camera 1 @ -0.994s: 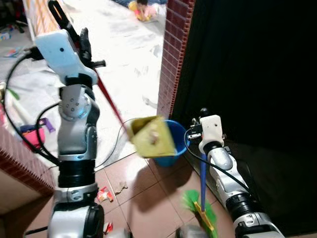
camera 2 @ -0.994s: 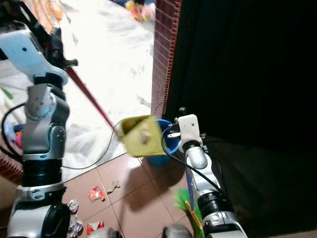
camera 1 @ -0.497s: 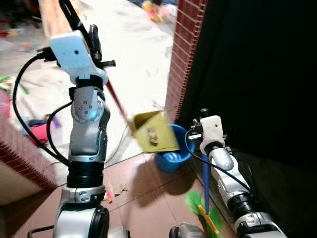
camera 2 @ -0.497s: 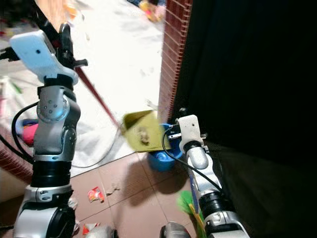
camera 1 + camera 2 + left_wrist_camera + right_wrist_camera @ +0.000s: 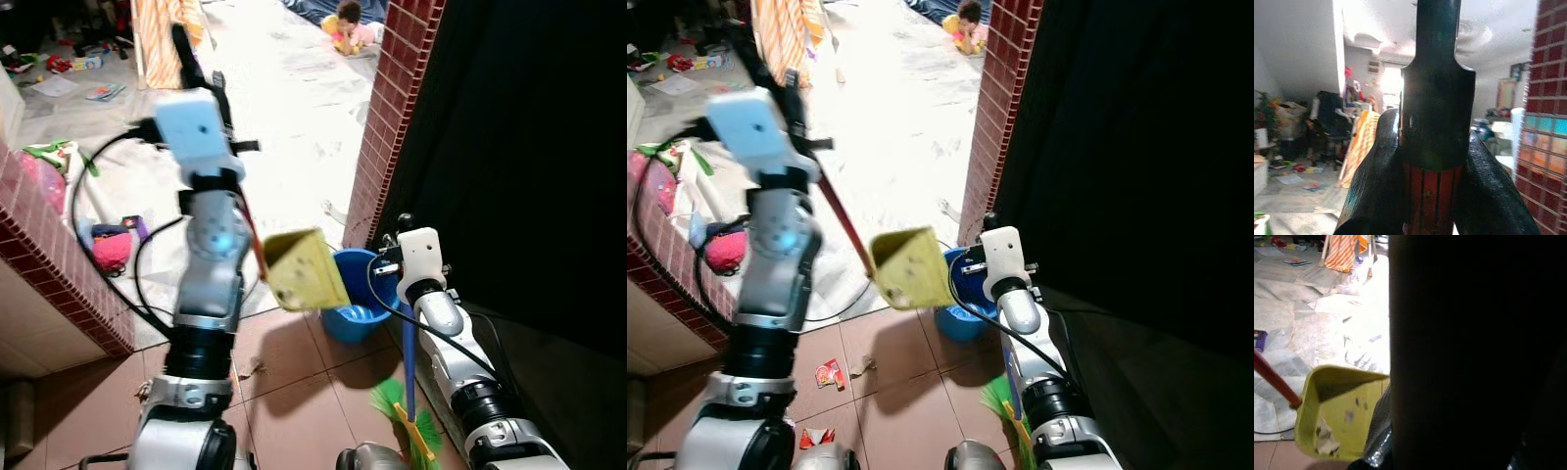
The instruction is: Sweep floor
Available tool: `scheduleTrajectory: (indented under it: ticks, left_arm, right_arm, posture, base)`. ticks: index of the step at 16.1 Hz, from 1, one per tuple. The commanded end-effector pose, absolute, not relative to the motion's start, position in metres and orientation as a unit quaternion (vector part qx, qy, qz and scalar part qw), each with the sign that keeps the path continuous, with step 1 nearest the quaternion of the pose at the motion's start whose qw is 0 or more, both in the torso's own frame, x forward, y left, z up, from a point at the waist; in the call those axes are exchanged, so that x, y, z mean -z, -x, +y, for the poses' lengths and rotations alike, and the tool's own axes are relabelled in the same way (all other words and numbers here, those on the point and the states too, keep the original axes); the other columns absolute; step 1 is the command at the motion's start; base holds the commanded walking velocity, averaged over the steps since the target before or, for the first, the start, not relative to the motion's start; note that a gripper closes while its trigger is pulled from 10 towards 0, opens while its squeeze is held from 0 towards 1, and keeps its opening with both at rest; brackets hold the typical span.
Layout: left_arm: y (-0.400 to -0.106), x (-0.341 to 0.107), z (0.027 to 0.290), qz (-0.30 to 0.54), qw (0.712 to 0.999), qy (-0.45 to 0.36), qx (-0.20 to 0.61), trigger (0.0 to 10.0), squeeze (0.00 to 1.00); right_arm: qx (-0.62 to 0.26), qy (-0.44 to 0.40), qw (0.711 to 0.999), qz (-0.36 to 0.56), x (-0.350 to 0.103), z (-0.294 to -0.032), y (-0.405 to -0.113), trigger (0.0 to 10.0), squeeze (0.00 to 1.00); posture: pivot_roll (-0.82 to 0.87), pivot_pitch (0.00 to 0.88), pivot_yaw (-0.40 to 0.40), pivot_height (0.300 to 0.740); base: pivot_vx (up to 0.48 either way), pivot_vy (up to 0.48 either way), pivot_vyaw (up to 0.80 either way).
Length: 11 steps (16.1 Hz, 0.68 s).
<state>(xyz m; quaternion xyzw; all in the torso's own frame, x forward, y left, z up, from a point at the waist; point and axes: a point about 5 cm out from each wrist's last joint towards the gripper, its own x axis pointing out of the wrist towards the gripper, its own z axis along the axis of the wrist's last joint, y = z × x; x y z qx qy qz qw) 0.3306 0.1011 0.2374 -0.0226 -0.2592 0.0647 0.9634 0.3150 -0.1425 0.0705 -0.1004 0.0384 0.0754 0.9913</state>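
Left eye view: left arm raised high, left gripper (image 5: 201, 73) up near the top, clamped on the red handle (image 5: 249, 235) of a yellow dustpan (image 5: 305, 271). Dustpan hangs tilted in the air, just above and beside a blue bucket (image 5: 355, 311) that stands on the brown tile floor (image 5: 294, 411) at the foot of a red brick pillar (image 5: 397, 108). Right arm low, its white wrist beside the bucket; a blue broom handle (image 5: 407, 362) runs down along it to green bristles (image 5: 404, 411) on the floor. Right gripper's fingers not visible here, can't tell their state. Low brick wall (image 5: 59, 264) on the left, pink item behind it. A child lies on the pale floor far back.

Right eye view: same scene; red scraps of litter (image 5: 830, 373) on the tiles below the dustpan.

Left wrist view: two black fingers (image 5: 1371, 186) pinched tight on the red handle, black grip end sticking up past them. Cluttered room and orange striped cloth (image 5: 1359, 142) behind.

Right wrist view: mostly dark blur close to the lens. Dustpan seen from its open side, crumpled paper scraps (image 5: 1325, 438) lying in it, red handle going off sideways.
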Motion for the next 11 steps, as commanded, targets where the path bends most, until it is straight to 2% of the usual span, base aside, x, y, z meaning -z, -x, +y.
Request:
scheduleTrajectory:
  ticks: [1,5,11]
  left_arm:
    - [-0.327,-0.257,0.093,-0.322,0.945,0.0,-0.052,10.0,0.0]
    - [-0.332,-0.247,0.079,-0.325,0.943,-0.029,-0.06,10.0,0.0]
    - [-0.328,-0.247,0.032,-0.358,0.932,-0.046,0.041,10.0,0.0]
  right_arm:
    - [-0.071,0.103,0.992,0.02,-0.079,-0.144,-0.319,10.0,0.0]
    - [-0.076,0.101,0.992,0.013,-0.082,-0.139,-0.317,10.0,0.0]
    - [-0.061,0.094,0.994,0.008,-0.081,-0.138,-0.316,10.0,0.0]
  posture:
    - [-0.05,0.0,0.004,0.74]
    - [-0.06,0.0,0.01,0.74]
    - [-0.07,0.0,0.058,0.74]
  base:
    - [0.0,0.0,0.0]
    - [0.0,0.0,0.0]
    - [0.0,0.0,0.0]
